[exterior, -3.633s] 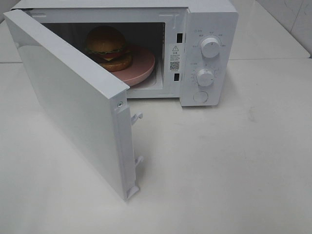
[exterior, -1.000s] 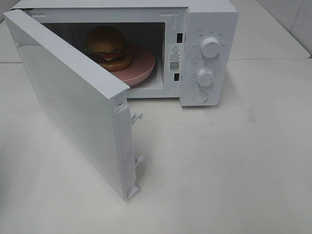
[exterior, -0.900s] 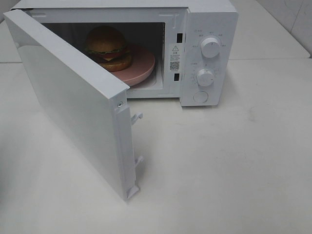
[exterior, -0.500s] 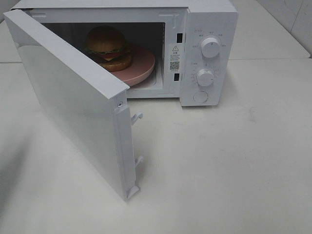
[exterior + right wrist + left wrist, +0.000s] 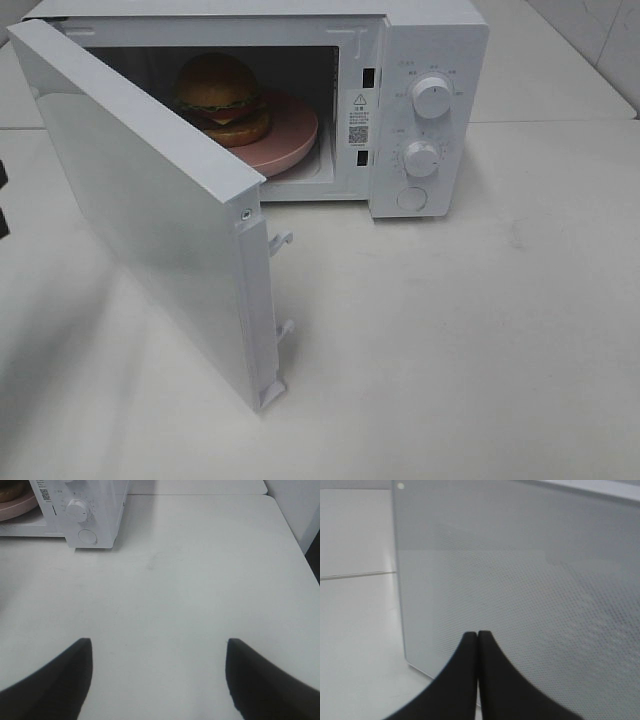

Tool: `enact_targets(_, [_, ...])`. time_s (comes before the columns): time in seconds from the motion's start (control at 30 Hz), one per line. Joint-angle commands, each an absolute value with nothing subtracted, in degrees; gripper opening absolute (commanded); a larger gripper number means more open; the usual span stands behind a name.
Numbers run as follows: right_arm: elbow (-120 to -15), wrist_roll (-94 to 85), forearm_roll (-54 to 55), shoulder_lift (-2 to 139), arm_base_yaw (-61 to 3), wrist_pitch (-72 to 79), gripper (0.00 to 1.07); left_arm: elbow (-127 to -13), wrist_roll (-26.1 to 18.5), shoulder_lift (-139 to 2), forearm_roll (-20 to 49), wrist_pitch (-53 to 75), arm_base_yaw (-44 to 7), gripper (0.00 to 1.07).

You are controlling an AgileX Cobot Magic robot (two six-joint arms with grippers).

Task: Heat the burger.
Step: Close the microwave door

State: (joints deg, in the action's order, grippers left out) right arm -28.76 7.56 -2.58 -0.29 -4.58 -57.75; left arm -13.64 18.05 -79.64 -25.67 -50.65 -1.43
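Broadly, the flat white table (image 5: 480,340) is topped by the boxy white microwave (image 5: 430,40), whose white hinged door (image 5: 150,220) is swung wide. Inside, the glossy brown-bunned burger (image 5: 220,95) is carried on the round pink plate (image 5: 295,135). The left gripper (image 5: 478,635) is pinched together, empty, pointed at the door's outer face. The right gripper (image 5: 159,642) is spread wide above tabletop, well apart from the microwave.

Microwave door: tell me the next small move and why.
Probably ease the shut left gripper forward onto the door and start pushing it closed: the burger already sits on the plate inside the microwave, the door stands open, and the gripper faces its outer side.
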Motion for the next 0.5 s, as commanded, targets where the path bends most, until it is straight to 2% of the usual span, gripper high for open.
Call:
enact_targets(0.03, [-28.5, 6.9, -2.6, -1.8, -4.3, -57.0, 0.73, -14.7, 14.0, -81.1, -21.4, -51.9, -5.0, 0.00])
enact_targets(0.1, [-28.5, 6.9, -2.6, -1.8, -4.3, -57.0, 0.73, -15.1, 11.8, -82.9, -15.1, -52.5, -9.2, 0.00])
enact_targets(0.37, [-28.5, 6.9, -2.6, -1.8, -4.3, -57.0, 0.73, -19.5, 11.0, -86.6, -8.5, -53.0, -16.4, 0.00])
enact_targets(0.5, [-28.5, 6.9, -2.6, -1.8, -4.3, -57.0, 0.73, -21.3, 11.1, -88.2, -8.0, -53.0, -17.6, 0.00])
